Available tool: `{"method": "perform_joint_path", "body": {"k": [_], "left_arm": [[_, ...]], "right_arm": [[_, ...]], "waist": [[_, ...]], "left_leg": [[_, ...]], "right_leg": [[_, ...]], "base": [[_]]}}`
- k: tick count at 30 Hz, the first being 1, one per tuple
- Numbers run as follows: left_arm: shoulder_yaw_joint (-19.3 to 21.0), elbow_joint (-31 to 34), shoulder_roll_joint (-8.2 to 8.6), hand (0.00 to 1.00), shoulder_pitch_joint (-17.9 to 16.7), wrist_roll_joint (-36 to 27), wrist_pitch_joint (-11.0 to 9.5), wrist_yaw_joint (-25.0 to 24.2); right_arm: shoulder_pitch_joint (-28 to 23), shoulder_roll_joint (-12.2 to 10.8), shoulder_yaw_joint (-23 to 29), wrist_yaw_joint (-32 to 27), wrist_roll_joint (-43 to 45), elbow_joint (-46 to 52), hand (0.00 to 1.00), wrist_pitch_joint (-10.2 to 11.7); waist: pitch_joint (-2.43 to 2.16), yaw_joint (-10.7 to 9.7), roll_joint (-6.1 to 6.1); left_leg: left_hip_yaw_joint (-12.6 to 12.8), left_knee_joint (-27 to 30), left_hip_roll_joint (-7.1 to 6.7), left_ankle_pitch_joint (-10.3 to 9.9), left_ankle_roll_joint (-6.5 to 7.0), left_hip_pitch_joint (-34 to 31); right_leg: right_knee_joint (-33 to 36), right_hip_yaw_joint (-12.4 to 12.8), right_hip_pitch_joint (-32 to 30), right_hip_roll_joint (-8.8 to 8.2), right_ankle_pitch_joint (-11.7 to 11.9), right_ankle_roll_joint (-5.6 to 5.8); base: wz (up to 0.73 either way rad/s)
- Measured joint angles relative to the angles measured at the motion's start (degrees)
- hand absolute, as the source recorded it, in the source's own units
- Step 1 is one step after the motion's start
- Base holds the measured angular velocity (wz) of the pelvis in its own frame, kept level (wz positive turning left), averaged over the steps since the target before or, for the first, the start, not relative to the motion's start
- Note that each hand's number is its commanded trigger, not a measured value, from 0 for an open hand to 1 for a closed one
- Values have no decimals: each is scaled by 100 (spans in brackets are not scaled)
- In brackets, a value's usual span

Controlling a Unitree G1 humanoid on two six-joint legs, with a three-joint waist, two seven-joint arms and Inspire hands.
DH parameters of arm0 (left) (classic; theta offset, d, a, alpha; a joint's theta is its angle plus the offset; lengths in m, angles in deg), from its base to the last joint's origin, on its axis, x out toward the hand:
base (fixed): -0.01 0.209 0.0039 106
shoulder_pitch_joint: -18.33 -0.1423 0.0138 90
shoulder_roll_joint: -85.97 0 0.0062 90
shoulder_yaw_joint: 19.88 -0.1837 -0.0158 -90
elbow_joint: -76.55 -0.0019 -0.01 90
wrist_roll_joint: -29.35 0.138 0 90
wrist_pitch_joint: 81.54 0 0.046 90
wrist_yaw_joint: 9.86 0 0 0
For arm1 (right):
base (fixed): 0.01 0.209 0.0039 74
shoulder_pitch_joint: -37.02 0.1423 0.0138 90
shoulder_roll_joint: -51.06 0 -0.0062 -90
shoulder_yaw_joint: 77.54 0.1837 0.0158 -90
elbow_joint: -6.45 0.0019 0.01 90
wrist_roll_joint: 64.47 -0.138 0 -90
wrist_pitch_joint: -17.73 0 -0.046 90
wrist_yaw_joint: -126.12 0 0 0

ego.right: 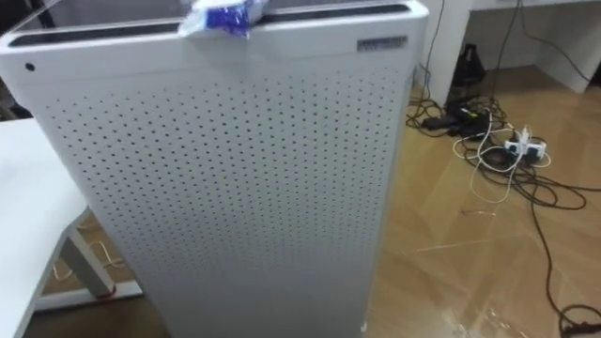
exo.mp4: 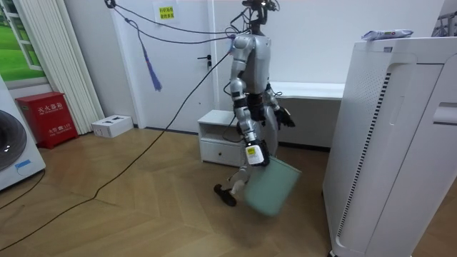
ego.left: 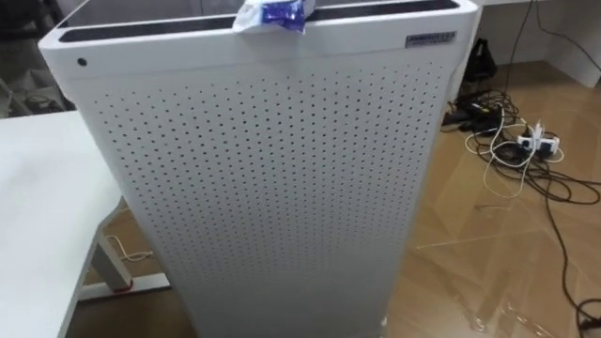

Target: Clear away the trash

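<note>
A crumpled blue and white wrapper lies on the top edge of a tall white perforated appliance right in front of me. In the room view the wrapper rests on that appliance at the room view's right. I stand a step away, facing it. My right hand hangs at my side, curled on the rim of a pale green bin that is tilted and off the floor. My left hand is held out at waist height on my far side.
A white table stands to the left of the appliance. Cables and a power strip lie on the wooden floor to the right. Behind me are a low white cabinet, a red box and a washing machine.
</note>
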Motion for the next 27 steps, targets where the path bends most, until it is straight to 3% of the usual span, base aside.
{"method": "perform_joint_path", "body": {"k": [1,3,4,5,6,7,10,14,16,17,21,22,27], "left_arm": [[-31,-8,23,0,3,-8,-74,70],[-205,-1,21,0,45,-121,-96,158],[-248,21,20,0,44,-133,-112,212],[-250,39,20,0,27,-133,-118,252],[-250,53,41,0,8,-135,-124,321],[-245,122,56,0,-25,-156,-181,409],[-68,396,54,0,-82,-246,-327,667],[268,1056,52,0,-115,-243,-415,1059],[338,1227,-3,0,-69,-308,-685,1413],[339,1288,-10,0,-67,-343,-718,1481],[331,1588,-4,0,-91,-390,-748,1604],[330,1709,2,0,-135,-395,-747,1609],[280,2168,18,0,-311,-454,-746,1708]], "right_arm": [[30,10,6,-2,-32,23,100,7],[60,4,13,-37,-83,86,100,58],[72,-20,30,-46,-102,69,100,108],[73,-34,23,-51,-107,58,100,154],[47,-51,13,-90,-118,19,100,229],[20,-49,13,-126,-120,10,100,255],[99,-39,13,-121,31,-5,100,289],[159,-35,54,-40,65,13,100,305],[174,-33,56,-31,91,14,100,308],[175,-33,54,-29,92,14,100,310],[165,-46,46,-29,76,14,100,325],[158,-46,47,-31,77,20,100,326],[159,-39,48,-115,76,57,100,333]], "waist": [[49,18,85],[49,-95,108],[37,-163,88],[24,-173,67],[-12,-226,64],[-57,-241,82],[-45,-136,133],[-32,-111,113],[-14,-100,74],[-16,-95,68],[12,30,-4],[-7,40,-39],[-6,37,-52]], "left_leg": [[-80,-123,67,5,-11,122],[-298,-249,57,7,-28,283],[-421,-288,35,-23,-69,376],[-463,-302,23,-43,-89,415],[-633,-297,7,-75,-138,547],[-745,-405,36,-80,-175,691],[-757,-607,144,-95,-254,941],[-830,-788,165,-74,-300,1114],[-849,-859,169,-67,-310,1209],[-854,-865,169,-67,-310,1221],[-884,-946,176,-67,-311,1275],[-918,-942,184,-65,-315,1261],[-1011,-883,242,-77,-341,1184]], "right_leg": [[-166,-22,-251,60,-88,-12],[-906,-7,-482,31,-63,18],[-1630,43,-541,33,134,15],[-1940,74,-555,11,415,10],[-2143,50,-551,-53,940,-34],[-2301,-31,-353,-14,946,-54],[-2532,-142,-8,99,953,-104],[-2664,-233,182,160,938,-133],[-2730,-246,303,174,933,-135],[-2754,-255,327,175,933,-135],[-2880,-298,400,190,950,-131],[-2945,-311,410,208,973,-133],[-3119,-451,488,263,1044,-163]], "base": [[7],[43],[55],[58],[55],[50],[14],[9],[3],[3],[2],[12],[10]]}}
